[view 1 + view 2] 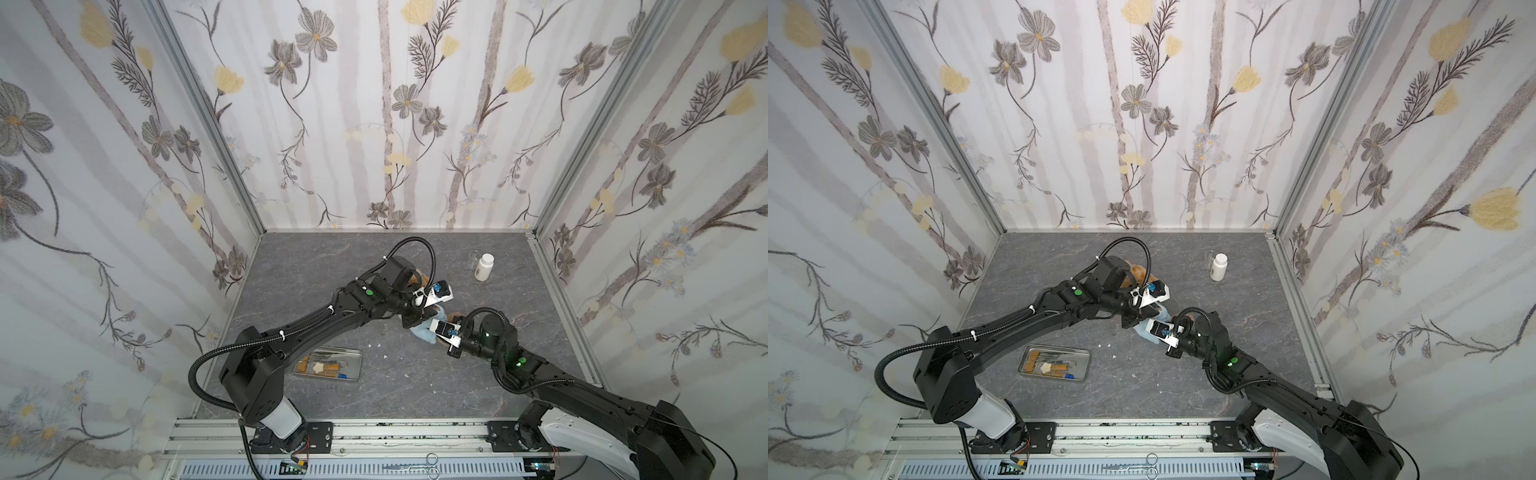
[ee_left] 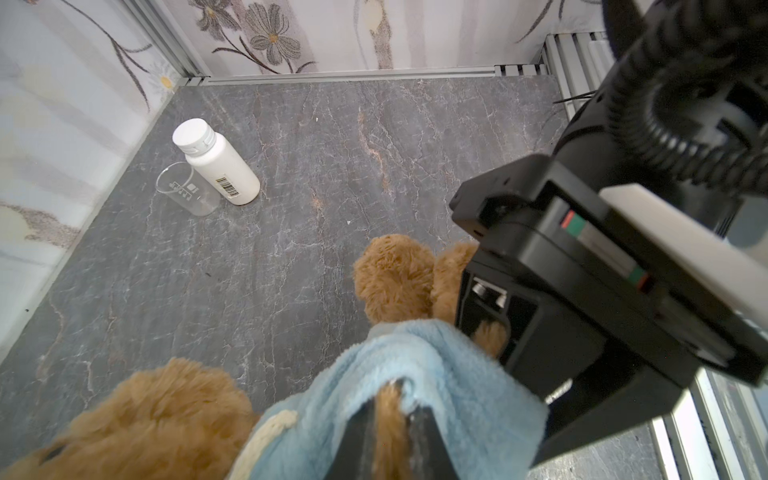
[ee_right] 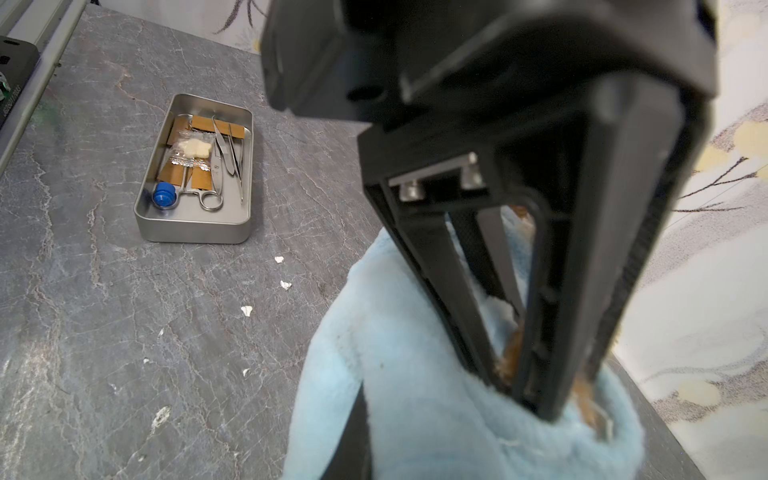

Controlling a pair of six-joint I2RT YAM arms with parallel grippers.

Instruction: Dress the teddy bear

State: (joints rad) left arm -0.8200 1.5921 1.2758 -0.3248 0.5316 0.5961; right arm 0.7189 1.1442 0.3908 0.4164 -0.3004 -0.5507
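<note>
My left tool (image 2: 392,405) is clamped on fur of the teddy bear (image 2: 166,411) where it pokes through an opening in the light blue shirt (image 3: 415,374). My right tool (image 3: 530,401) pinches the shirt's edge. The bear lies mid-way across the surface (image 2: 291,166), between them.

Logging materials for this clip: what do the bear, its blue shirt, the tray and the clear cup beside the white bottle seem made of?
Teddy bear: curly golden-brown pile, likely synthetic plush. Shirt: light blue fleece, matte, fuzzy nap. Tray: metal, likely steel or tin, with a dull brushed sheen. Cup: see-through with printed marks; glass or clear plastic, cannot tell.
</note>
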